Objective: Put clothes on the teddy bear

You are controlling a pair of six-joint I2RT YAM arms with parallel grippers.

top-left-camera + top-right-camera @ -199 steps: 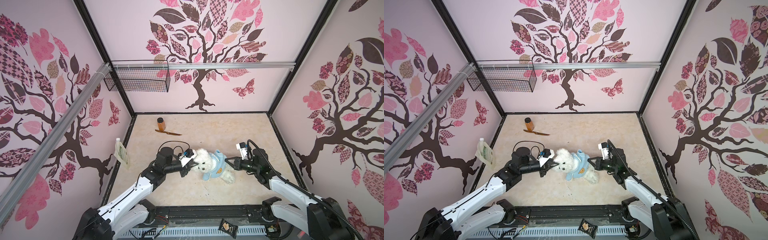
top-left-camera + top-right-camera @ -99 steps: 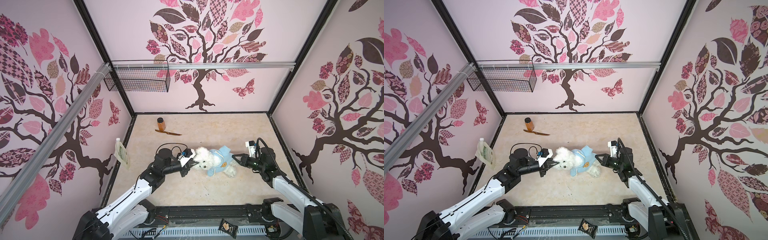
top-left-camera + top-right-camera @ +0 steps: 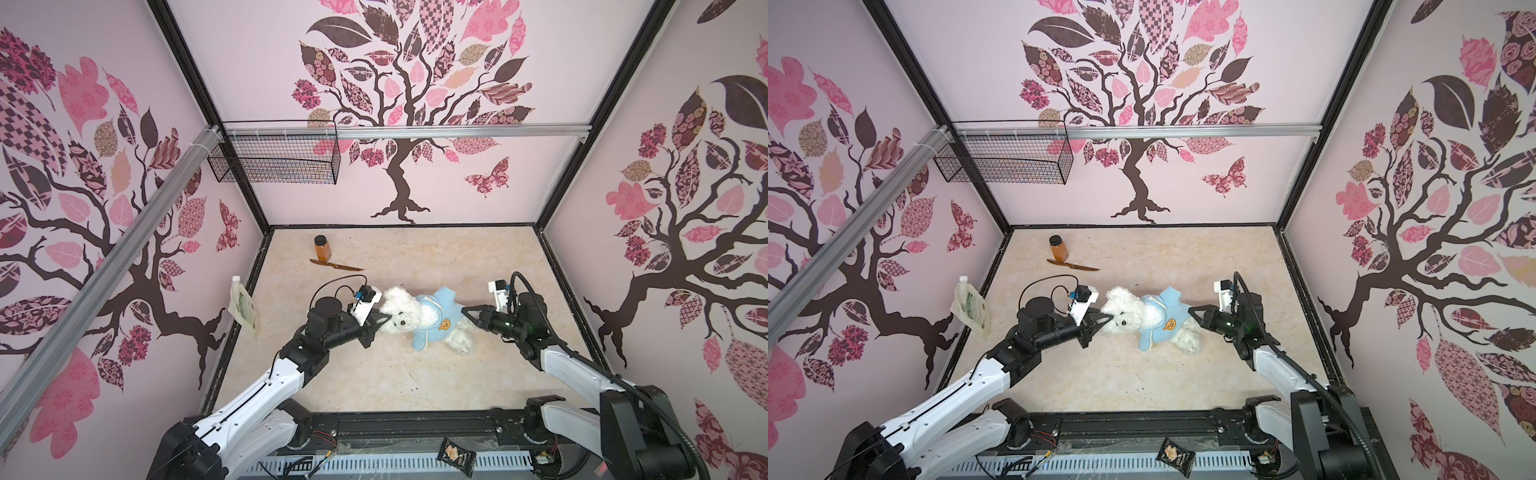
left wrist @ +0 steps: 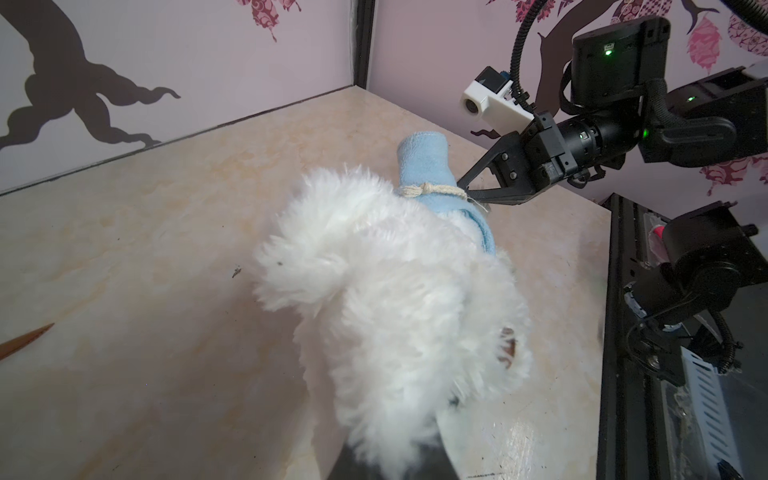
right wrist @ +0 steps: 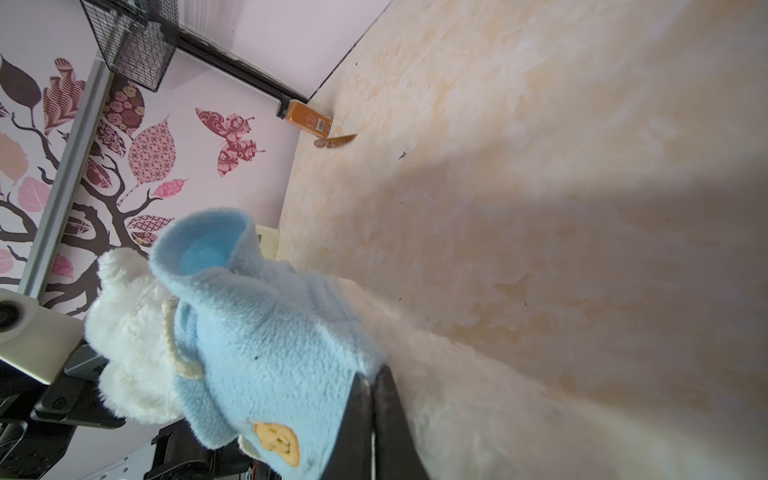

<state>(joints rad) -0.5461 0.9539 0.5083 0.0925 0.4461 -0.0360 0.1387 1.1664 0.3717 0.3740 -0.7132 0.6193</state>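
The white fluffy teddy bear [image 3: 400,316] [image 3: 1121,314] is held up over mid-table between my grippers with its head to the left, wearing a light blue hooded shirt [image 3: 437,320] [image 3: 1163,315] with an orange bear patch. My left gripper [image 3: 384,319] [image 3: 1108,318] is shut on the fur of the bear's head; in the left wrist view the fur [image 4: 395,291] hides the jaws of the left gripper [image 4: 390,465]. My right gripper [image 3: 464,311] [image 3: 1192,311] [image 5: 372,374] is shut on the shirt's hem [image 5: 270,332], beside the bear's white body [image 5: 457,395]. One sleeve [image 4: 424,162] stands up empty.
An orange jar [image 3: 322,247] and a brown wooden knife [image 3: 332,264] lie at the back left. A wire basket [image 3: 274,160] hangs on the back wall, a pouch [image 3: 243,307] on the left wall. A small packet [image 3: 457,455] rests on the front rail.
My right gripper has moved right with the shirt's hem, drawing the shirt down the bear's body and stretching the bear out. The left gripper has kept its hold on the head.
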